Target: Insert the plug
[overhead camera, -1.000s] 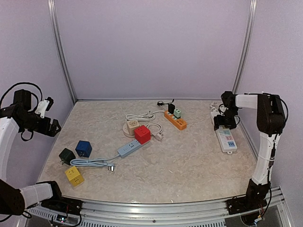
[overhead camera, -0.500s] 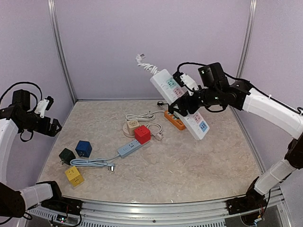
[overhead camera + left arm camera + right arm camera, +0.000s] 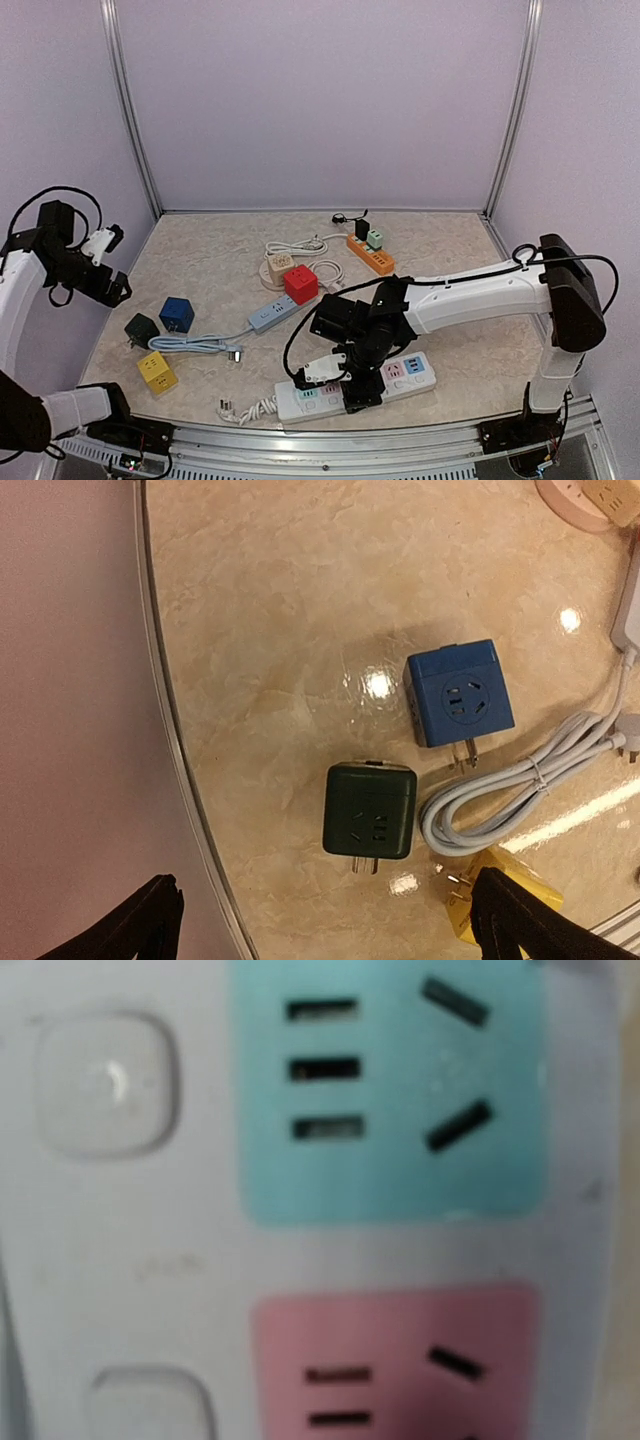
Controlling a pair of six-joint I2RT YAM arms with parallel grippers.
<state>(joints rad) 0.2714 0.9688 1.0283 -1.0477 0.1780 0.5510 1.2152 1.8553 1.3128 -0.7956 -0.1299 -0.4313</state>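
Observation:
A white power strip (image 3: pixel 400 382) with teal, pink and blue socket faces lies along the table's near edge. Its coiled cord ends in a plug (image 3: pixel 227 408) to its left. My right gripper (image 3: pixel 350 378) is pressed down on the strip's middle and holds it. The right wrist view is filled by the strip (image 3: pixel 130 1260), blurred and very close, and shows no fingers. My left gripper (image 3: pixel 112 285) hangs open at the left wall above a dark green cube plug (image 3: pixel 369 810) and a blue cube plug (image 3: pixel 459 692). Its fingertips (image 3: pixel 150 920) stand far apart with nothing between them.
A yellow cube (image 3: pixel 157 371) lies near the front left. A grey-blue strip (image 3: pixel 277 312) with a bundled cable (image 3: pixel 200 343) sits mid-table. Behind it are a red cube (image 3: pixel 300 284), a beige round socket (image 3: pixel 279 266) and an orange strip (image 3: pixel 370 254) with adapters in it.
The right arm carried the white strip from the right side, up through the air, and down to the near edge. The left arm shifted only slightly.

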